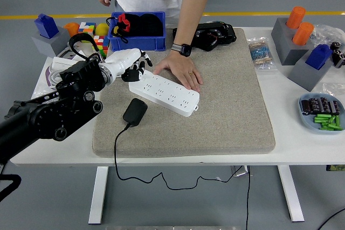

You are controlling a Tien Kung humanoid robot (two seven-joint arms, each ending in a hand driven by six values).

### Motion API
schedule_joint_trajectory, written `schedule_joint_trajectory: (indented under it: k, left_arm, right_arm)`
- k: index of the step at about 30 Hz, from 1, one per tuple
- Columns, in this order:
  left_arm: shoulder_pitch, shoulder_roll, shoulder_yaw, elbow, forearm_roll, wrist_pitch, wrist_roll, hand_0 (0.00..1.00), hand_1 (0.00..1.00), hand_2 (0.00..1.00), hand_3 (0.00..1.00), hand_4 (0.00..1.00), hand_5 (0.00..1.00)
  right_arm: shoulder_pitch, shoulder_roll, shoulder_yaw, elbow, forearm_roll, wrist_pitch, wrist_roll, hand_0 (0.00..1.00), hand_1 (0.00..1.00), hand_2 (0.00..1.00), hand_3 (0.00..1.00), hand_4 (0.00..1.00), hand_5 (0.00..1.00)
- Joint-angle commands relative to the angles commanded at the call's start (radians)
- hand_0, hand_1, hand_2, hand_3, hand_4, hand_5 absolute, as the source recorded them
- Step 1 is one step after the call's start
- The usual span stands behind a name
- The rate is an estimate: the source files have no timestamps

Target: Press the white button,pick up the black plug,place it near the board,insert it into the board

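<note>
A white power strip (167, 93) lies slanted on the grey mat (226, 100). A person's hand (180, 72) rests flat on its far edge and holds it down. The black plug (134, 111) lies on the mat just in front of the strip's left end, its black cord (116, 157) trailing off the table's near edge. My left hand (132, 64), white with black fingers, hovers above the strip's left end with its fingers loosely curled and holding nothing. I cannot make out the white button. My right hand is out of view.
A blue bin (137, 32) with black and red items stands behind the mat. Coloured cubes (89, 32) and a blue block (46, 26) sit at the back left. Grey stands with orange and blue pieces (299, 36) and a dish of parts (322, 112) are on the right.
</note>
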Motion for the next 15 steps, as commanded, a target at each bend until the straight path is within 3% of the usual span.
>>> schedule_joint_trajectory:
  k: [3,4,9,10,15]
  left_arm:
    - [0.049,0.03,-0.034,-0.06,0.018,-0.001,0.008,0.021,0.038,0.111,0.647,0.002,0.002]
    - [0.063,0.039,-0.042,-0.075,0.021,-0.005,0.013,0.066,0.104,0.164,0.632,0.161,0.002]
    - [0.142,0.079,-0.088,-0.146,0.044,-0.032,0.048,0.066,0.104,0.164,0.632,0.161,0.002]
    - [0.157,0.085,-0.096,-0.161,0.048,-0.033,0.051,0.23,0.414,0.464,0.691,0.681,0.002]
    - [0.232,0.108,-0.135,-0.237,0.076,-0.021,0.051,0.23,0.414,0.464,0.691,0.681,0.002]
  right_arm:
    - [-0.002,0.001,0.001,0.0,-0.001,0.0,0.0,0.62,0.568,0.609,0.542,0.669,0.347]
    - [-0.002,0.001,0.002,0.0,-0.001,0.0,0.0,0.62,0.568,0.609,0.542,0.669,0.347]
    - [-0.006,0.004,0.003,0.0,-0.002,0.0,0.0,0.62,0.568,0.609,0.542,0.669,0.347]
    - [-0.006,0.004,0.003,0.0,-0.003,0.001,0.0,0.62,0.568,0.609,0.542,0.669,0.347]
    - [-0.004,0.004,0.001,0.001,-0.005,0.0,0.001,0.62,0.568,0.609,0.542,0.669,0.347]
